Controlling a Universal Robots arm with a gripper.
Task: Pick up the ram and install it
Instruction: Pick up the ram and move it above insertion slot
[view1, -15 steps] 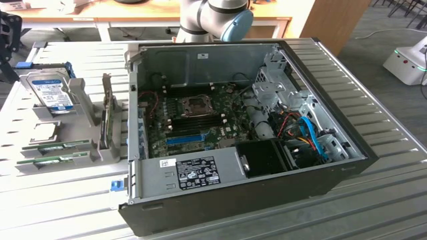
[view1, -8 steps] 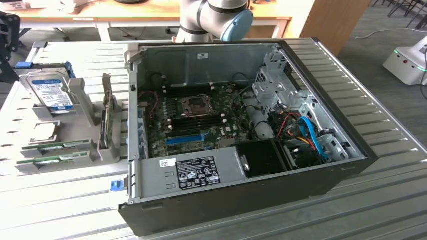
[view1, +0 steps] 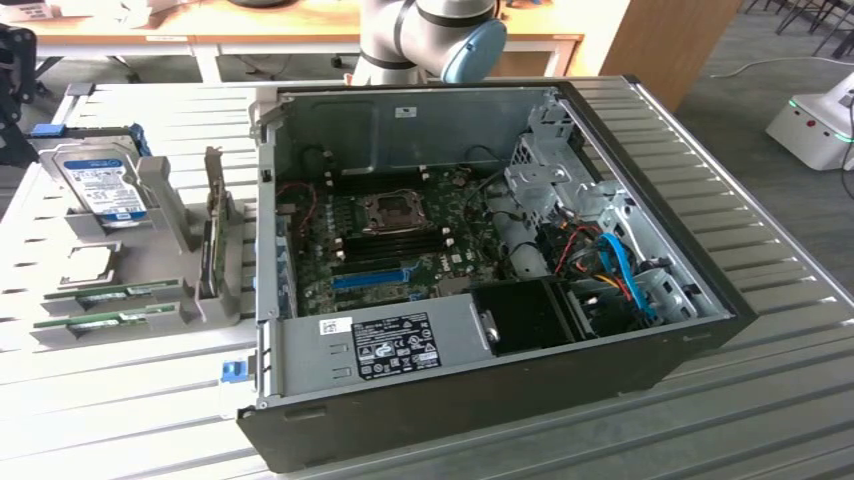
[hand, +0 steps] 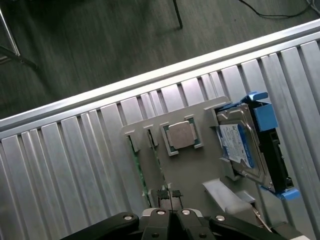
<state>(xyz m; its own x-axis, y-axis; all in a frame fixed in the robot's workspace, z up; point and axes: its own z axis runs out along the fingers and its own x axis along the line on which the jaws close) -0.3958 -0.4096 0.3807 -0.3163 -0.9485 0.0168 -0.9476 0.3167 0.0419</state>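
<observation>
Ribbed metal tabletop (hand: 75, 150) runs under everything, with dark floor beyond its edge. In the wrist view the gripper (hand: 170, 194) has its jaws closed tight together with nothing between them. It hangs over the grey holder (hand: 192, 172), its tips near the end of one narrow slot.

The ram (hand: 138, 167) sits in that holder as two green sticks, each on edge in its own slot, side by side and apart from the jaws. Just beside them a square chip (hand: 181, 135) lies in a shallow pocket. Further along, a drive (hand: 242, 145) with a blue label leans in a blue-framed bay.

In the exterior view the holder (view1: 167, 210) lies at the exterior view's left, with the ram (view1: 114, 293) nearest the camera and the drive (view1: 100, 190) behind. A card (view1: 214, 235) stands upright near the case.

The case (view1: 667, 350) lies open beside it, holding the motherboard (view1: 400, 230), a blue slot (view1: 367, 277), a labelled power supply (view1: 387, 345) and cables (view1: 614, 265). The arm (view1: 414, 35) rises behind it.
</observation>
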